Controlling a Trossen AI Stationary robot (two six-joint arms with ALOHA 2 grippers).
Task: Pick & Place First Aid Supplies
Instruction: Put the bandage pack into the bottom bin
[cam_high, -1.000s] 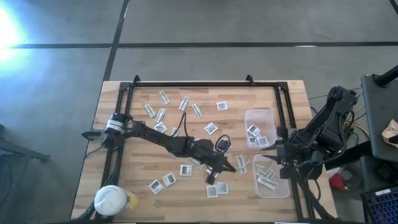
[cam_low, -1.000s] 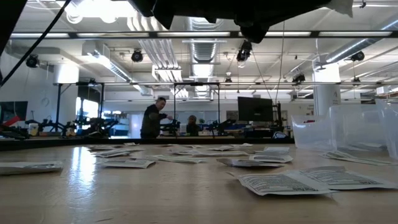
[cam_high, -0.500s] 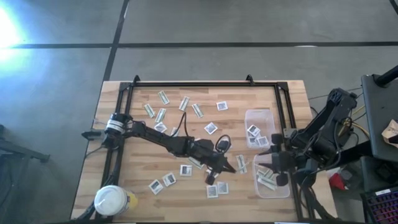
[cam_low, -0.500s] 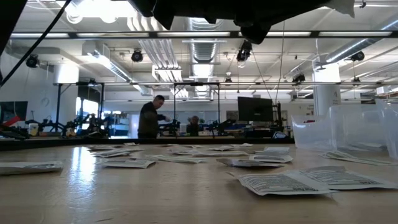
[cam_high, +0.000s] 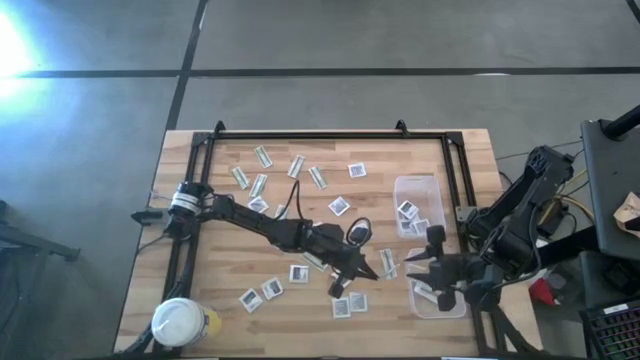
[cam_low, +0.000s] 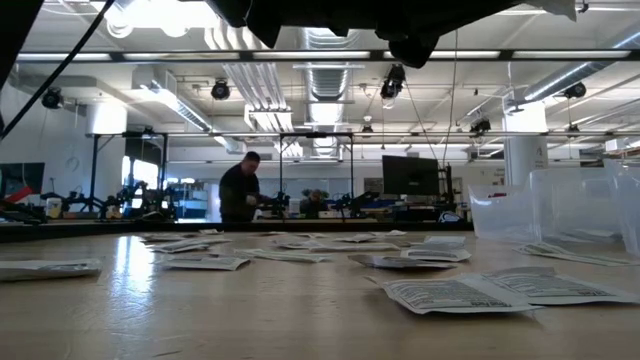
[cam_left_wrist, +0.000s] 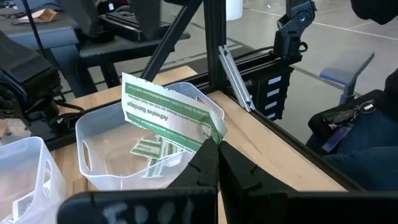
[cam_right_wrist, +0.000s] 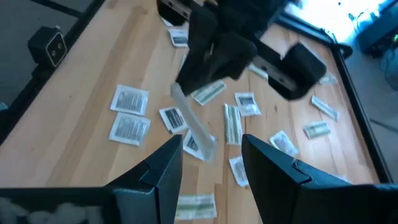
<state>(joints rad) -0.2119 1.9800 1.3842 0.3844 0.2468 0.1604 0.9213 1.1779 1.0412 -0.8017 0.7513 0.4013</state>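
A green-and-white adhesive bandage strip (cam_left_wrist: 168, 116), light, thin and floppy, is pinched by one end in the closed left hand (cam_left_wrist: 214, 146), centre frame, near the clear tub (cam_left_wrist: 106, 134). Edge grips suit it. The right hand (cam_right_wrist: 211, 155) gapes empty above the desk (cam_high: 210, 270).

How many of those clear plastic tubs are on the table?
2. Both sit toward the table's right side in the high view: one tub farther back holding square white packets, the other tub nearer the front edge, holding green-and-white strips and partly hidden under the right arm's tool.

The right gripper (cam_high: 425, 262) has swung out toward the left gripper (cam_high: 372, 272).
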